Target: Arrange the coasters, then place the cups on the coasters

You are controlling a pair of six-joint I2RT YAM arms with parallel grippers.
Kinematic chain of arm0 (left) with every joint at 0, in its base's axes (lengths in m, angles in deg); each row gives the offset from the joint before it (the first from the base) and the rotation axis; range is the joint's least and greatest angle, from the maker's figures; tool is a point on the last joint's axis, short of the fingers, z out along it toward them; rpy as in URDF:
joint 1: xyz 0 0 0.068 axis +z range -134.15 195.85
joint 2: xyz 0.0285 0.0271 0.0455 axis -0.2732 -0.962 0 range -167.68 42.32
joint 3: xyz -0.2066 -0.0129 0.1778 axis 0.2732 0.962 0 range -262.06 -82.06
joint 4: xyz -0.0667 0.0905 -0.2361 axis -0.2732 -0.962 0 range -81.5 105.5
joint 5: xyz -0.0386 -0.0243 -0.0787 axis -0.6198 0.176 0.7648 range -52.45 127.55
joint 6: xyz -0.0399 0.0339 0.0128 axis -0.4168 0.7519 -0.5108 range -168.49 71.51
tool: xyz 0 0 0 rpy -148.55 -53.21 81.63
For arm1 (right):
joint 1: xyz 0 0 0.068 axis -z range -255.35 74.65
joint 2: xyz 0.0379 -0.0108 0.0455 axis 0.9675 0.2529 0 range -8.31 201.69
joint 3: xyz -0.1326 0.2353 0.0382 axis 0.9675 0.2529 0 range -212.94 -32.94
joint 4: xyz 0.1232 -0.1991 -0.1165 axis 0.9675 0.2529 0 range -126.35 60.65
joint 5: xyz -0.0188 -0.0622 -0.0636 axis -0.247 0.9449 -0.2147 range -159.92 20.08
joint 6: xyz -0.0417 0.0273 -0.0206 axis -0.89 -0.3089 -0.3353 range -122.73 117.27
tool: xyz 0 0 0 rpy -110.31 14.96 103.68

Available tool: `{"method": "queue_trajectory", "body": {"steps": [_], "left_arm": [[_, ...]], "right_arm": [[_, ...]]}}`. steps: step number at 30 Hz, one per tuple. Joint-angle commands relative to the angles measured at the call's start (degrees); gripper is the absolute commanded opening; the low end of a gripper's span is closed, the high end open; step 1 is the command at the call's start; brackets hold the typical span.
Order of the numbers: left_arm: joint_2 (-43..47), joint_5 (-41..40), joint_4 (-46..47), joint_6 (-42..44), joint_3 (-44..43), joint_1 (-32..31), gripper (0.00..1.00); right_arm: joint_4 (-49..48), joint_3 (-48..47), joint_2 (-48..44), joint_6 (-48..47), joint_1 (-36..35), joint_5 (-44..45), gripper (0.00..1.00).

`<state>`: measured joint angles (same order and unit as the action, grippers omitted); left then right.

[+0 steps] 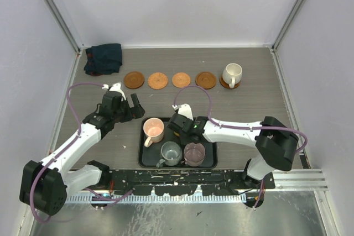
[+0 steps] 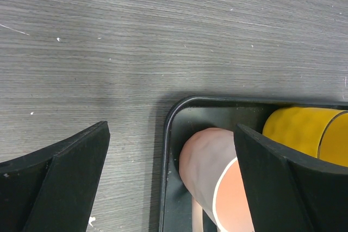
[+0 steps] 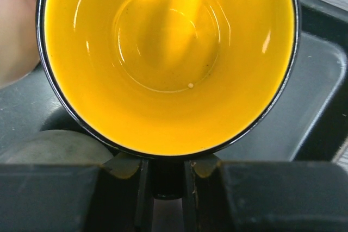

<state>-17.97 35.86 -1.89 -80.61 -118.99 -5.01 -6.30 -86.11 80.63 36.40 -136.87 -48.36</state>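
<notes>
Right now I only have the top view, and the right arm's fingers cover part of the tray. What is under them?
Observer: A yellow mug. The right wrist view looks down into it, and it is empty.
Operator: Do the fingers have it?
Observer: The right fingers stand close together at the mug's near edge, pinching something dark there, probably the handle.
Operator: And the left arm?
Observer: Its wrist view shows the left fingers wide apart and holding nothing. They are in the air just outside a corner of the tray, beside the pink mug.
</notes>
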Motion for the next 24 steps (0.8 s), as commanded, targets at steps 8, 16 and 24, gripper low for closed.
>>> {"method": "queue_trajectory", "body": {"steps": [8,16,24], "left_arm": [[2.7,-1.3,2.3,0.0,0.0,0.2,0.98],[1.9,-1.0,2.9,0.0,-0.3,0.3,0.98],[1.0,-0.8,2.4,0.3,-1.9,0.2,0.98]], "right_arm": [[-1.9,-7.4,-5.7,-4.0,0.9,18.5,0.01],[-3.7,-11.4,-4.4,-9.2,4.4,22.6,0.01],[-8.7,-18.1,-0.9,-17.4,18.7,15.9,0.01]]}}
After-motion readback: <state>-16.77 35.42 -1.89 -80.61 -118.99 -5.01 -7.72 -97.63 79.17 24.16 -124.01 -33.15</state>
